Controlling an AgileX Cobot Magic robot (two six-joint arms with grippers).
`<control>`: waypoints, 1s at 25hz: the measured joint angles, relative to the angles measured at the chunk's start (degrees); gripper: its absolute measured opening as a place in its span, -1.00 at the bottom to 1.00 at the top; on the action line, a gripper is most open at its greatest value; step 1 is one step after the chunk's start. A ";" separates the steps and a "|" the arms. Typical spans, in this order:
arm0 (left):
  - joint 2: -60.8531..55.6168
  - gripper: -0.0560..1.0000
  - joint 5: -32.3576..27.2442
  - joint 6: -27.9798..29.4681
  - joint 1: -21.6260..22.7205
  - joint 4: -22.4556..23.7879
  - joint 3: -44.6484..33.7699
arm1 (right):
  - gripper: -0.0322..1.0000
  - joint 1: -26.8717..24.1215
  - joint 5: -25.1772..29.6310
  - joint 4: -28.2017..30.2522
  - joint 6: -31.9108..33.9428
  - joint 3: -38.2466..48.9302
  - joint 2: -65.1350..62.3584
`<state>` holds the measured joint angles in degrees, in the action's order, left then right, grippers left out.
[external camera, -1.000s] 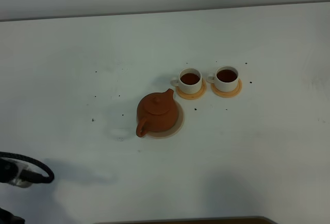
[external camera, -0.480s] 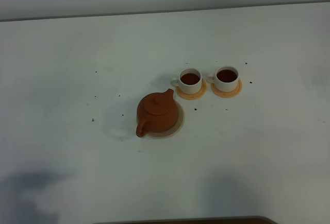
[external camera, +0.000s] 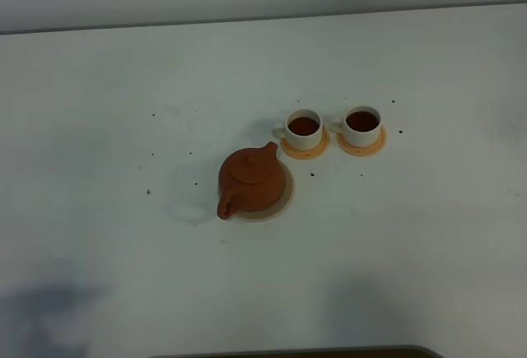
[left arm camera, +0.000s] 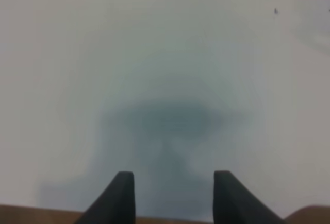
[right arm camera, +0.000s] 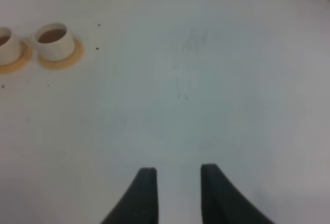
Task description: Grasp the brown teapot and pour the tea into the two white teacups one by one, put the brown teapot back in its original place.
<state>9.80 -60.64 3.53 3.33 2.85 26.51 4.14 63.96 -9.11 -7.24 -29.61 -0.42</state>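
a: high view. brown teapot [external camera: 251, 183] upright on the beige disc [external camera: 284, 202], its home spot; two white teacups [external camera: 304, 129] [external camera: 361, 125] sit dark-filled on orange coasters [external camera: 305, 151]. pouring looks done.

b: left wrist. left gripper [left arm camera: 174, 195] over bare tabletop [left arm camera: 165, 54], jaws wide, empty.

a: right wrist. right gripper [right arm camera: 178, 193] jaws parted, empty, well apart from the cups; looks parked.

You are looking at no readable text, label, brand, number or sign anywhere in these views; nothing is showing lettering.
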 joint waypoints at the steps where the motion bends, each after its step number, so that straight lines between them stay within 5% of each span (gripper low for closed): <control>1: -1.23 -0.15 0.00 0.00 0.00 0.00 0.00 | -0.47 0.00 0.00 0.00 0.00 0.00 0.00; 25: -10.02 -0.15 -0.12 -0.17 0.00 0.00 -0.07 | -0.47 0.00 0.00 0.00 0.00 0.00 0.00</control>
<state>-0.21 -60.76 3.35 3.33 2.85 26.44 4.14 63.96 -9.11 -7.24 -29.61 -0.42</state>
